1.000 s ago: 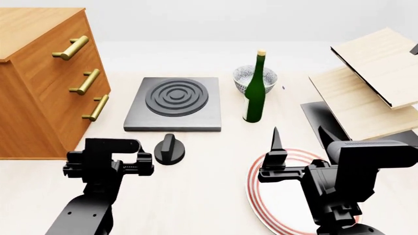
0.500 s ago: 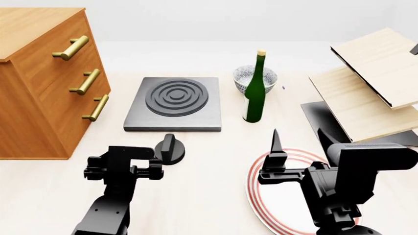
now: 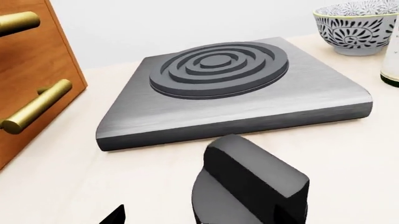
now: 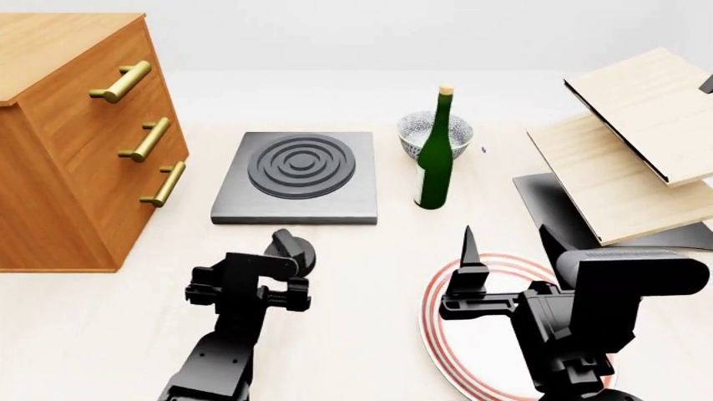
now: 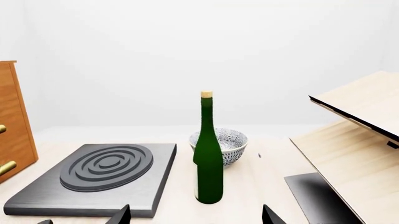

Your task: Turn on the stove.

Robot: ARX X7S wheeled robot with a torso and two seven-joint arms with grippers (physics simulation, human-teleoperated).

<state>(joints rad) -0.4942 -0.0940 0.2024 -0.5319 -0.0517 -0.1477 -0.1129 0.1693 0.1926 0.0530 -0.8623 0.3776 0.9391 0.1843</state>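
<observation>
The stove (image 4: 295, 171) is a flat dark grey slab with raised burner rings; it also shows in the left wrist view (image 3: 231, 88) and the right wrist view (image 5: 100, 175). Its small black round knob (image 4: 294, 247) sits on the table just in front of it, partly hidden by my left gripper (image 4: 279, 266). In the left wrist view the knob (image 3: 249, 186) fills the space near my left gripper (image 3: 199, 220), which is open with one fingertip well to the side of it. My right gripper (image 4: 510, 244) is open and empty above the red-rimmed plate (image 4: 440, 322).
A wooden drawer cabinet (image 4: 78, 142) with brass handles stands at the left. A green bottle (image 4: 435, 154) and a patterned bowl (image 4: 422, 129) stand right of the stove. Tilted wooden boards (image 4: 635, 142) and a black slab (image 4: 552, 205) lie at the right.
My left gripper has moved right and down, from left of the knob to right in front of it, now covering part of it. The right arm has hardly moved.
</observation>
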